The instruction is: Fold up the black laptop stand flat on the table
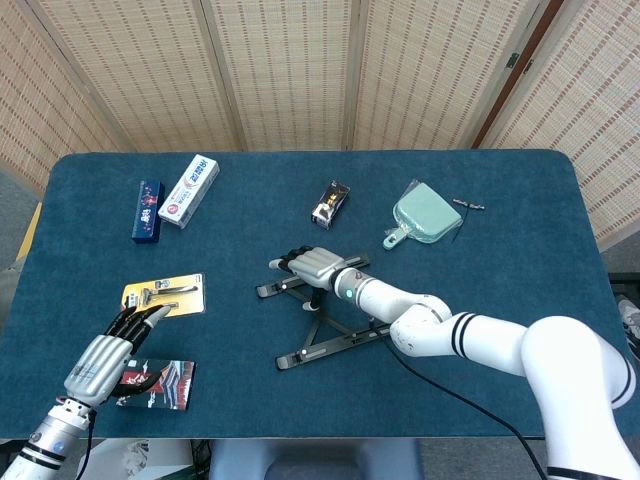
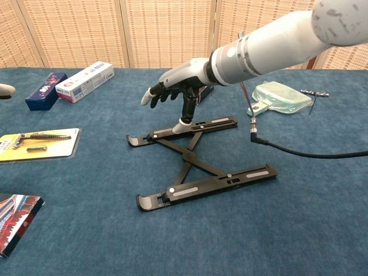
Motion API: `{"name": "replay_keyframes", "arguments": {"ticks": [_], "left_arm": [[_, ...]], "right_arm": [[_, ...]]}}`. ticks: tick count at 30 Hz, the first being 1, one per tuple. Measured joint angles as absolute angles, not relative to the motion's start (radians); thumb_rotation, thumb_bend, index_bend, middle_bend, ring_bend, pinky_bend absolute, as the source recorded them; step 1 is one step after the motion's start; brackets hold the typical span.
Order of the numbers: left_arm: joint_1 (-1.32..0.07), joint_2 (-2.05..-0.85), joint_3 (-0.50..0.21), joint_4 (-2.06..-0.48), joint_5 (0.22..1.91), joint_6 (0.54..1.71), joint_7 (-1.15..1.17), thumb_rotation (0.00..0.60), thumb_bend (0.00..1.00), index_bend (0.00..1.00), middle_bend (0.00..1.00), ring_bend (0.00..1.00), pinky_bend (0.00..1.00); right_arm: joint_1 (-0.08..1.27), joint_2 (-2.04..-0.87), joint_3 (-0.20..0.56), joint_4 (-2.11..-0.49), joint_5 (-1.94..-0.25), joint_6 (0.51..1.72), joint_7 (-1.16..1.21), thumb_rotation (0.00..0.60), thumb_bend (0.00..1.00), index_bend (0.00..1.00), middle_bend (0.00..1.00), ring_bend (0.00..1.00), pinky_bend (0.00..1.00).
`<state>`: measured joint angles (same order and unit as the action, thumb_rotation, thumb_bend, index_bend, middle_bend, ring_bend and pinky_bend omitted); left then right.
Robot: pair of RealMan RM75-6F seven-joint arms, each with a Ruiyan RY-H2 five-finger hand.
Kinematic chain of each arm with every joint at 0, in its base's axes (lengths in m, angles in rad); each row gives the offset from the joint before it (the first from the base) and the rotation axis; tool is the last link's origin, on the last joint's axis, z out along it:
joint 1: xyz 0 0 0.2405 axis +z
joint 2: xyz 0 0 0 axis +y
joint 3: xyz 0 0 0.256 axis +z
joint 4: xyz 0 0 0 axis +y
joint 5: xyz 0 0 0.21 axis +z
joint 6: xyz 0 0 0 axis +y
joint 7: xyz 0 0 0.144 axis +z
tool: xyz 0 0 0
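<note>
Laptop stand (image 2: 198, 161): spread open on table (image 2: 322, 218) | my right hand (image 2: 175, 86): fingers apart, thumb tip in the air above stand | my left hand (image 1: 105, 350): fingers apart, holding nothing, well left of stand.

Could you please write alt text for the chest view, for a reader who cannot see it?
The robot's right hand reaches over a black laptop stand lying opened in an X on a blue table, no fingertip touching it. Behind it are a small dark box and a mint-green dustpan.
</note>
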<state>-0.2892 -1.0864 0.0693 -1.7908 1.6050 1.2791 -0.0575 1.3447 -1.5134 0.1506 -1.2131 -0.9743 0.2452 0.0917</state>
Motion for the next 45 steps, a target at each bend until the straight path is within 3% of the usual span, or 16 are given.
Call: {"name": "replay_keyframes", "arguments": {"ticks": [12, 23, 32, 45], "left_arm": [[-0.267, -1.094, 0.074, -1.787, 1.610, 1.299, -0.056, 0.600, 0.27, 0.01, 0.08, 0.11, 0.03], [-0.256, -1.088, 0.075, -1.789, 1.617, 1.310, -0.059, 0.600, 0.27, 0.01, 0.08, 0.11, 0.03], [-0.246, -1.087, 0.078, -1.789, 1.622, 1.316, -0.059, 0.600, 0.27, 0.01, 0.08, 0.11, 0.03], [-0.239, -1.084, 0.082, -1.799, 1.632, 1.318, -0.051, 0.600, 0.27, 0.01, 0.08, 0.11, 0.03]], "right_arm": [[1.420, -1.667, 0.116, -1.007, -0.925, 0.168, 0.115, 0.600, 0.15, 0.00, 0.14, 0.00, 0.06], [1.446, -1.719, 0.119, -0.942, -0.941, 0.124, 0.141, 0.600, 0.15, 0.00, 0.15, 0.00, 0.06], [1.434, -1.695, 0.128, -1.020, -0.984, 0.129, 0.141, 0.600, 0.15, 0.00, 0.17, 0.00, 0.06], [1.378, -1.564, 0.143, -1.294, -1.075, 0.147, 0.137, 0.600, 0.15, 0.00, 0.18, 0.00, 0.06]]}}
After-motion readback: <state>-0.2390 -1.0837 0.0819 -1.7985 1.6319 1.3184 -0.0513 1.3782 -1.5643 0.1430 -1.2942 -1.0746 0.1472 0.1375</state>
